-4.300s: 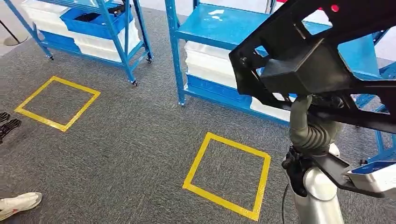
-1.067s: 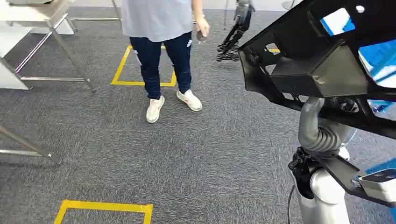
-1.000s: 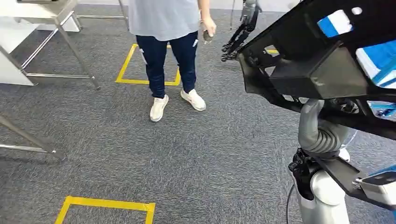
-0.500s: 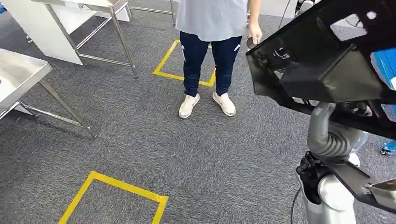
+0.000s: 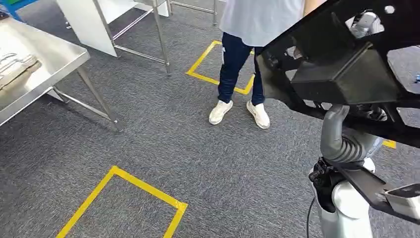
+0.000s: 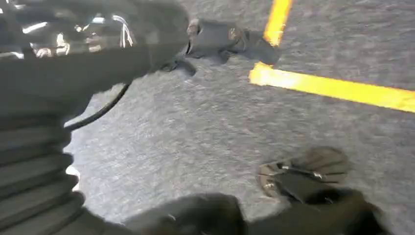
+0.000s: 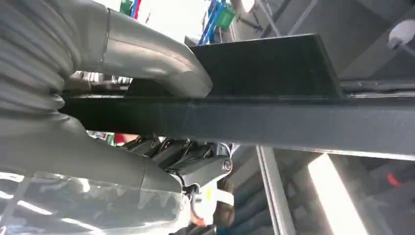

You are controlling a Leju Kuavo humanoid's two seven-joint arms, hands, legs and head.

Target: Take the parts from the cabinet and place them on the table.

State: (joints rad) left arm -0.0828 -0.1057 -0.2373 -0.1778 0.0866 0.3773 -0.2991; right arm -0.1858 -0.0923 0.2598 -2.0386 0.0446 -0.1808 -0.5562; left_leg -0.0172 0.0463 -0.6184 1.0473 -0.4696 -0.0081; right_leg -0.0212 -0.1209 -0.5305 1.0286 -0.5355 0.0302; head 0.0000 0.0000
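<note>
While the right hand (image 7: pixel 147 122) grips a large black part (image 5: pixel 341 74) with its thick grey thumb over the top of a flat bar and its darker fingers (image 7: pixel 195 156) under it, that part stands raised at the right of the head view, well above the floor. It is an open black frame with holes and cut-outs and a solid box-shaped block near its middle; the ribbed grey wrist rises to it from below. In the head view the hand itself is hidden behind the frame.

At the far left stands a steel surface (image 5: pixel 44 69) on slanted metal legs, with a pale, flat object (image 5: pixel 17 67) lying on it near the left edge; what it is cannot be told. A second, white-sided table (image 5: pixel 99 25) stands farther back.

A person (image 5: pixel 247 59) in a light shirt, dark trousers and white shoes stands on the grey carpet (image 5: pixel 163 134) just left of the held part, beside a far yellow taped square (image 5: pixel 208 67). Another yellow square (image 5: pixel 124 198) lies near, at lower left.

The left hand (image 6: pixel 98 54) appears blurred over the carpet, near a yellow tape line; whether its fingers are apart or together I cannot tell.
</note>
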